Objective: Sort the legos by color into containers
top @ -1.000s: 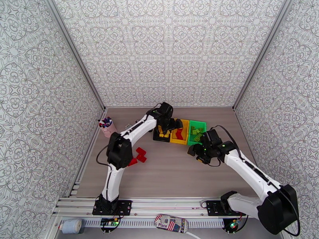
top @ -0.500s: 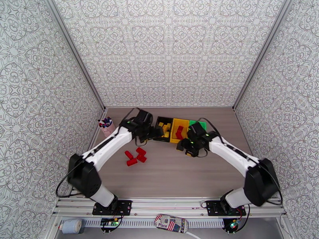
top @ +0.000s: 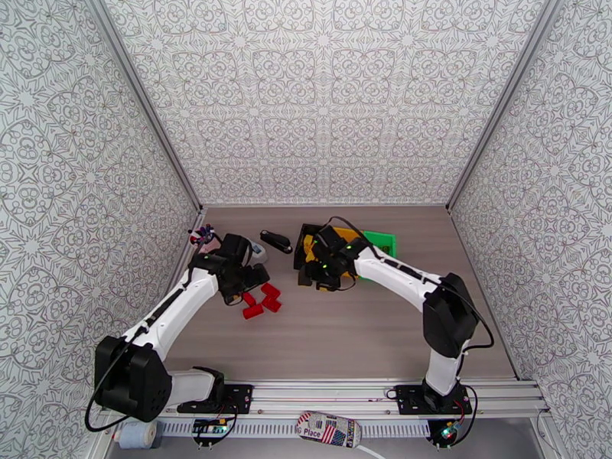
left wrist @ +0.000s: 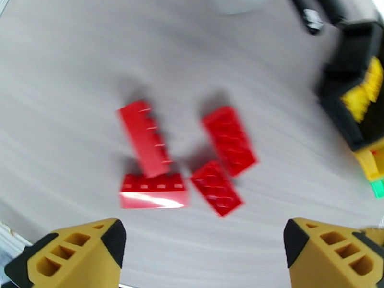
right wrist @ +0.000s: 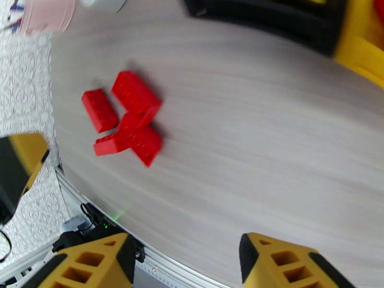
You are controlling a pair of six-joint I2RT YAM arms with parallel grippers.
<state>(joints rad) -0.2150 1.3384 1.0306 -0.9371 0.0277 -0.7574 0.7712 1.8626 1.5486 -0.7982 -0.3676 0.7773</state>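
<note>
Several red legos (left wrist: 153,140) lie loose in a cluster on the wooden table (top: 260,300), also seen in the right wrist view (right wrist: 129,116). My left gripper (left wrist: 204,255) hangs open just above them (top: 243,283), with nothing between its fingers. My right gripper (right wrist: 187,265) is open and empty too, hovering by the containers (top: 325,275). The black bin (left wrist: 348,87) holds yellow legos (left wrist: 362,94). A corner of the yellow bin (right wrist: 360,49) shows beside the black bin (right wrist: 269,18). The green bin (top: 382,240) sits to the right, partly covered by my right arm.
A pink pen cup (top: 205,239) stands at the back left beside a small white box (top: 258,254). A black stapler-like object (top: 275,240) lies behind the red bricks. Patterned walls close in three sides of the table.
My left arm swung back from the bins to over the red bricks. My right arm swept left from the green bin to the black and yellow bins.
</note>
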